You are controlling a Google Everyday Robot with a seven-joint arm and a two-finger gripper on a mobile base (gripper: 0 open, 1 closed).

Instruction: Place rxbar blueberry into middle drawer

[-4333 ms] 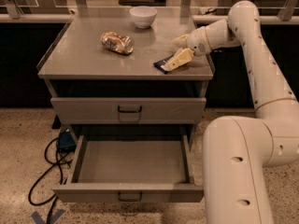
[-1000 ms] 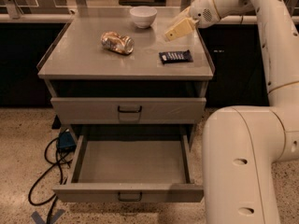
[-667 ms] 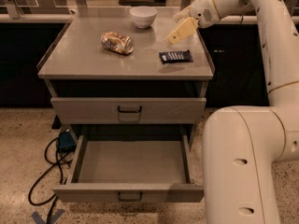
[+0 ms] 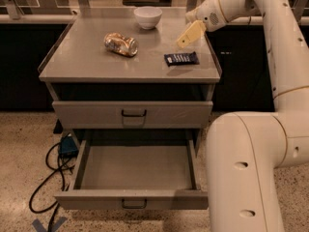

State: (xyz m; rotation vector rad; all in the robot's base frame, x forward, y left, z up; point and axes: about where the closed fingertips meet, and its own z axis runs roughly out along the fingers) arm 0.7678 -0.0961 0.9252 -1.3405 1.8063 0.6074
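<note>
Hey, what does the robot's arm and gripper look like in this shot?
The arm is smooth cream-white, built of fat rounded tubes with thin tan rings at the joints and small dark holes on the near segment. The gripper, over the right rear of the cabinet top, is a pale yellow wedge.

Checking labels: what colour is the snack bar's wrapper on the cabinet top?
Dark navy, in the camera view; the gripper hovers above the rxbar blueberry.
</note>
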